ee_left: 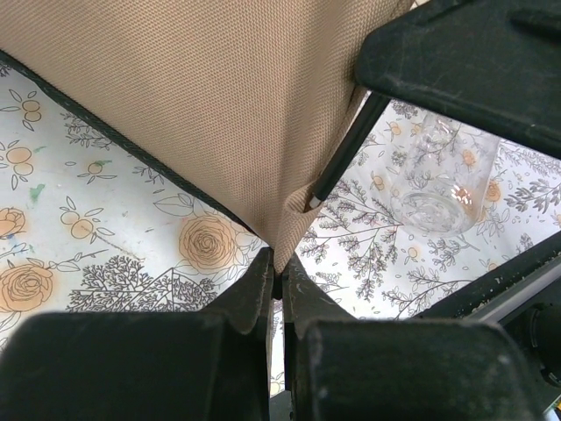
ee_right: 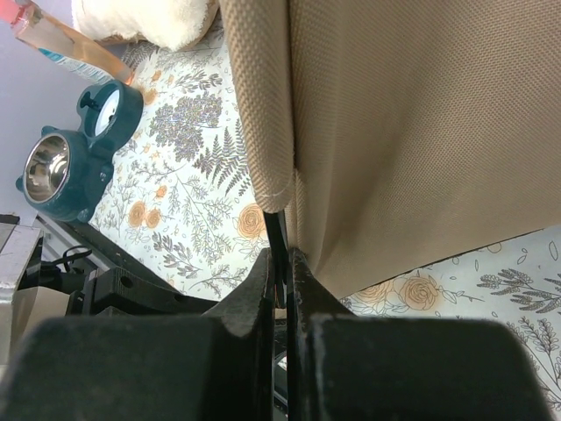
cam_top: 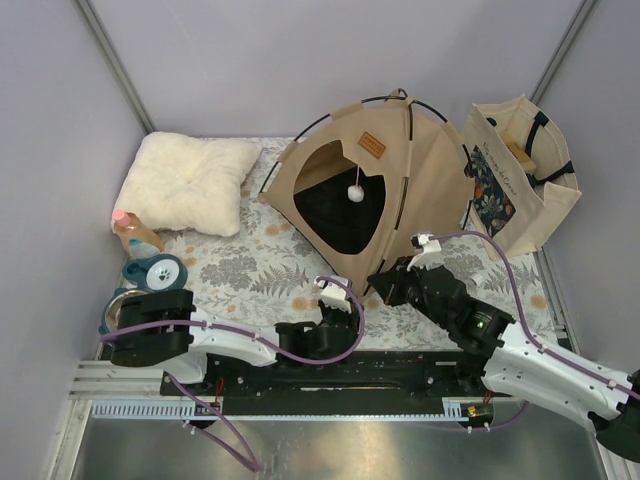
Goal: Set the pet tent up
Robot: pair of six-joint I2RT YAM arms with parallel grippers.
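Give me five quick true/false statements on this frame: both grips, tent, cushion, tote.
1. The left gripper is shut on a bottom corner of the pet tent. True.
2. The right gripper is open, clear of the tent. False: it is shut on the tent's thin black pole.
3. The white cushion lies inside the tent. False: it lies outside, to the tent's left in the top view.
4. The tote bag stands to the right of the tent. True.
5. The tent lies collapsed flat. False: it stands up, with its arched doorway open.
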